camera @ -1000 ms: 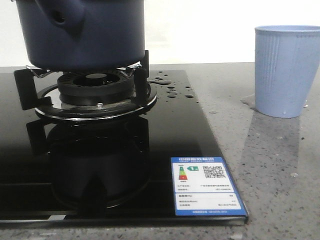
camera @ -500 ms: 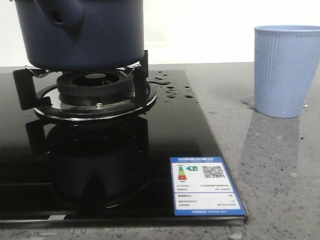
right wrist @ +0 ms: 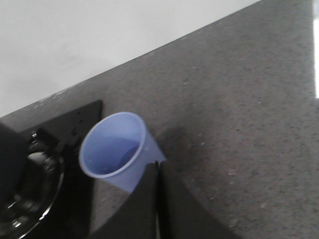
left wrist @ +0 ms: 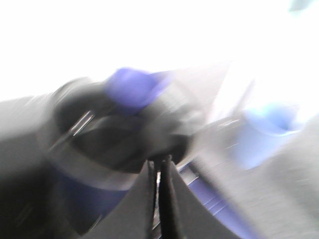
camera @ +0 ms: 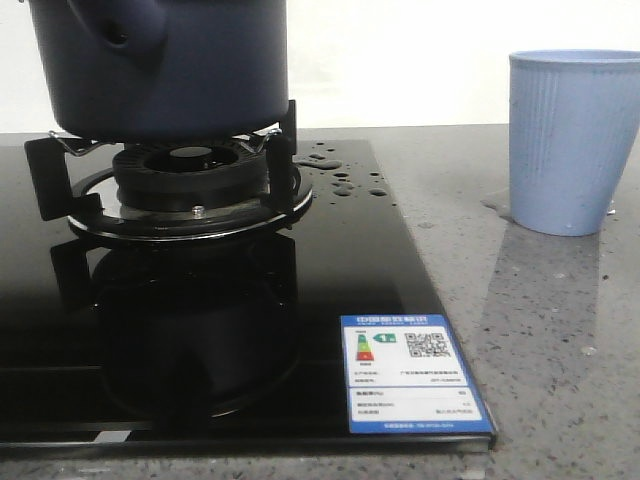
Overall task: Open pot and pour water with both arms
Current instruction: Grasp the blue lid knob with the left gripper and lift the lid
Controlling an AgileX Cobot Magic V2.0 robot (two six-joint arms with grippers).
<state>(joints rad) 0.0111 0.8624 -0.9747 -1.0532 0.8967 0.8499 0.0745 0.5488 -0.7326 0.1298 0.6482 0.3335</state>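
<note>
pot (camera: 160, 65) on burner, looks heavy, smooth-sided | I'd grip its stubby handle (camera: 125, 25) | left tool (left wrist: 159, 162) closed, empty | right tool (right wrist: 157, 167) closed, empty

Against the cup (camera: 574, 140), which serves as the fixed landmark, the cooktop (camera: 340, 270) is seen shifted slightly away from it: the energy label (camera: 413, 373) lies a little farther from the cup than it did a second ago, and the burner support (camera: 180, 185) likewise. The pot (camera: 160, 65) is displaced the same way and sits marginally higher in view, though the shift is small enough that camera movement cannot be ruled out.
</note>
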